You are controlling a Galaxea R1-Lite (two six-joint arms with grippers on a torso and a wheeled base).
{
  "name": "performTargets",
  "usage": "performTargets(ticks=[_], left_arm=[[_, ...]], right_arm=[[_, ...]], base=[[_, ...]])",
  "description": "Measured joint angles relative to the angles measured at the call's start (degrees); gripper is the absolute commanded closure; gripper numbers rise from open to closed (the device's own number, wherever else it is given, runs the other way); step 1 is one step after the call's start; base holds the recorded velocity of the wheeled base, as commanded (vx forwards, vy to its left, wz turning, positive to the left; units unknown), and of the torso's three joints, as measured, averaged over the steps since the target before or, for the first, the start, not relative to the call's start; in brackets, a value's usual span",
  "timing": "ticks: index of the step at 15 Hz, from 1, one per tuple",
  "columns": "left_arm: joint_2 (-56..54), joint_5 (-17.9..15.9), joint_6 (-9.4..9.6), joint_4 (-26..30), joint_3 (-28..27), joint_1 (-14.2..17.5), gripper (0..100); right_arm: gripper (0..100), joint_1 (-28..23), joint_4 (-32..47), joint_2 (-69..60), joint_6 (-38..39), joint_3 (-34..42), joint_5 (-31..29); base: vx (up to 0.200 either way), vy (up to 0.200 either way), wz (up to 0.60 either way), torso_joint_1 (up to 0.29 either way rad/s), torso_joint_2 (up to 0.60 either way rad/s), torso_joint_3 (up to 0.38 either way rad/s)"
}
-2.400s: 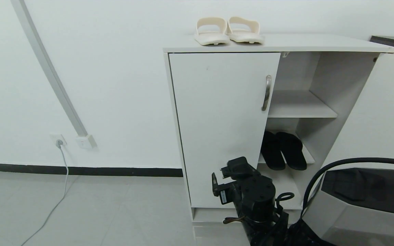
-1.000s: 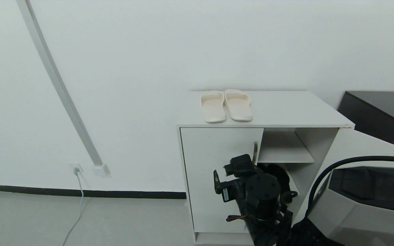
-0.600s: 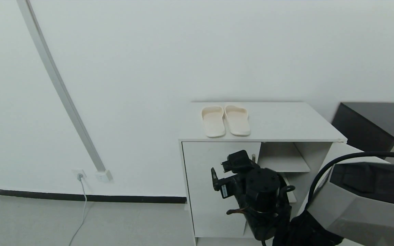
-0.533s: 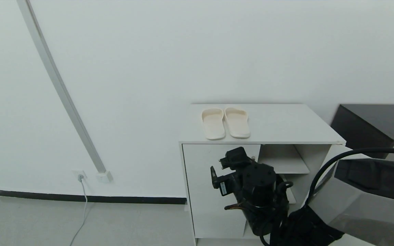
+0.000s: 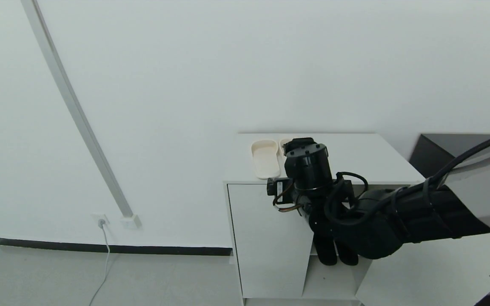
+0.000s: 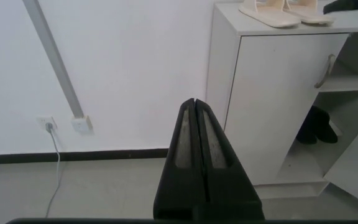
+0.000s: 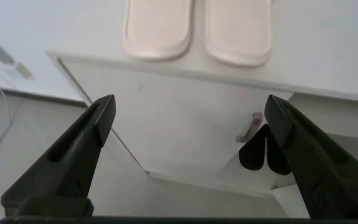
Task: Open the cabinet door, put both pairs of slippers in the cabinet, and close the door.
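A pair of cream slippers (image 5: 265, 158) (image 7: 157, 25) (image 6: 278, 12) lies side by side on top of the white cabinet (image 5: 368, 157). My right gripper (image 7: 191, 155) (image 5: 298, 142) hovers open just in front of and above them, with nothing between its fingers. The cabinet's left door (image 5: 266, 238) is closed and its right door (image 5: 432, 272) stands swung open. A pair of black slippers (image 5: 330, 255) (image 6: 319, 124) (image 7: 263, 152) rests on a lower shelf inside. My left gripper (image 6: 194, 106) is shut and empty, held low and away from the cabinet's left side.
A metal handle (image 6: 325, 70) (image 7: 247, 127) sits on the closed door's edge. A grey conduit (image 5: 70, 106) runs down the wall to a socket with a cable (image 5: 100, 255). Dark furniture (image 5: 453, 153) stands to the cabinet's right. Open floor lies to the left.
The head camera has risen, so the whole picture shifted. My right arm has lifted from in front of the closed door up to the cabinet top, by the cream slippers.
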Motion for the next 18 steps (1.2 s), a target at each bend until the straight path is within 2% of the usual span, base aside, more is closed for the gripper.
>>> performTargets(ticks=[3, 14, 18], left_arm=[[0.0, 0.0, 0.00, 0.0, 0.0, 0.0, 100], [0.0, 0.0, 0.02, 0.0, 0.0, 0.0, 100], [0.0, 0.0, 0.02, 0.0, 0.0, 0.0, 100]], right_arm=[[0, -0.8, 0.4, -0.4, 0.5, -1.7, -0.3], [0, -0.7, -3.9, 2.1, 0.1, -0.2, -0.4], [0, -0.6, -8.0, 5.6, -1.9, -1.0, 0.0]], base=[[0.200, 0.000, 0.00, 0.002, 0.00, 0.004], [0.200, 0.000, 0.00, 0.003, 0.00, 0.003], [0.000, 0.000, 0.00, 0.000, 0.00, 0.000]])
